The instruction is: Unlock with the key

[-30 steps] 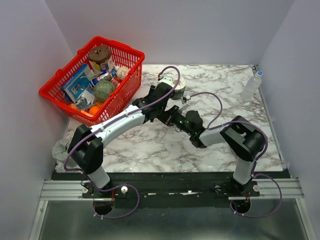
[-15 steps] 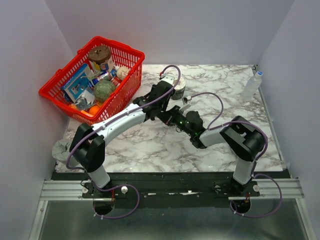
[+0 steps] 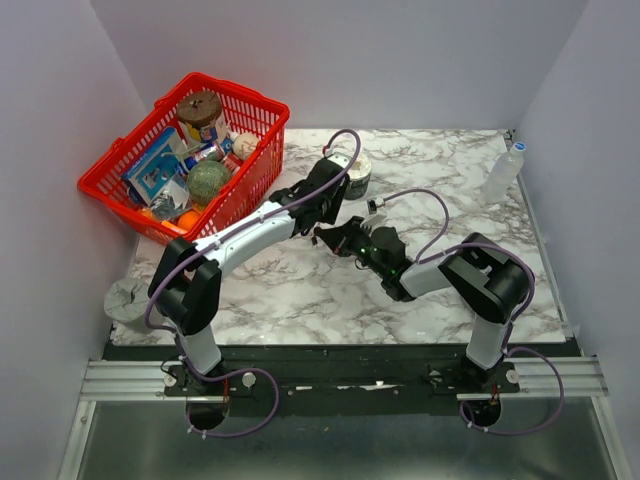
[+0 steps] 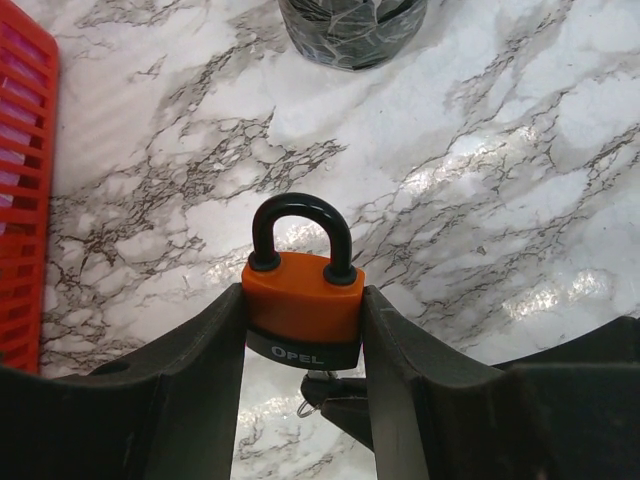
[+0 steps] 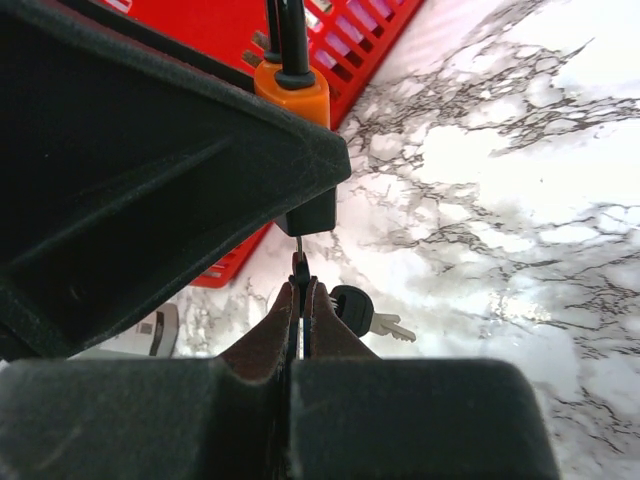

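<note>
My left gripper (image 4: 303, 312) is shut on the orange-and-black padlock (image 4: 303, 300), holding it by its sides with the black shackle closed and pointing away. In the right wrist view the padlock (image 5: 292, 95) is just above my right gripper (image 5: 300, 290), which is shut on the key (image 5: 299, 270). The key's thin blade runs up into the padlock's black underside. A second key (image 5: 358, 306) hangs beside my fingers on the same ring. In the top view both grippers meet at mid-table: the left gripper (image 3: 322, 205) and the right gripper (image 3: 335, 236).
A red basket (image 3: 240, 92) full of items stands at the back left and shows in the left wrist view (image 4: 20, 200). A dark jar (image 3: 357, 172) stands just behind the grippers. A clear bottle (image 3: 503, 172) stands at the far right. A grey cloth (image 3: 125, 297) lies at the left edge.
The left gripper with the padlock has moved down a little. The right gripper has moved down a little too, staying under the padlock.
</note>
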Robot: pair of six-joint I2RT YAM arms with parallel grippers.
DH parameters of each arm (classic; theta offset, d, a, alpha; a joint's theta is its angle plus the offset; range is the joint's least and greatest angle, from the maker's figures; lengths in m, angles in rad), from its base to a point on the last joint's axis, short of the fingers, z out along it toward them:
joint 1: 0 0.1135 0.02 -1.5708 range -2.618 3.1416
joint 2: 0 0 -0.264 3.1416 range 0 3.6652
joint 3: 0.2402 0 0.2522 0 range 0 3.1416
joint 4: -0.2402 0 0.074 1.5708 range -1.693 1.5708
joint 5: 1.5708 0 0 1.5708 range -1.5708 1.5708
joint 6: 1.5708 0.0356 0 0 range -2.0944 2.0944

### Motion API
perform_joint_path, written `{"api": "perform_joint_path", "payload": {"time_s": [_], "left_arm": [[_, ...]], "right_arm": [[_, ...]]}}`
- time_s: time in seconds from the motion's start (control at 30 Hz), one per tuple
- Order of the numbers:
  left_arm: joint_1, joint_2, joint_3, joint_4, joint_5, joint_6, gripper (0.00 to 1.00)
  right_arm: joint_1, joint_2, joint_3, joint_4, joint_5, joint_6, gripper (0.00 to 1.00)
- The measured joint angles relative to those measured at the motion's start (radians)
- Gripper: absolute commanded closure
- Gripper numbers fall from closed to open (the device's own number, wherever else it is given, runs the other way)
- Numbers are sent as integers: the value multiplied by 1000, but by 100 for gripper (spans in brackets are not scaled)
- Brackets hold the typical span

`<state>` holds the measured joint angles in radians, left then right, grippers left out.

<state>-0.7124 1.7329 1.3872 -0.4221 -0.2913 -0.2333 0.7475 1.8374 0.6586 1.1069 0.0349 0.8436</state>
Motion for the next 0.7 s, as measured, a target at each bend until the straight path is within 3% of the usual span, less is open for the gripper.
{"api": "perform_joint_path", "payload": {"time_s": [0.7], "left_arm": [[12, 13, 8, 25, 72, -21, 100]], "right_arm": [[3, -65, -27, -62, 64, -10, 99]]}}
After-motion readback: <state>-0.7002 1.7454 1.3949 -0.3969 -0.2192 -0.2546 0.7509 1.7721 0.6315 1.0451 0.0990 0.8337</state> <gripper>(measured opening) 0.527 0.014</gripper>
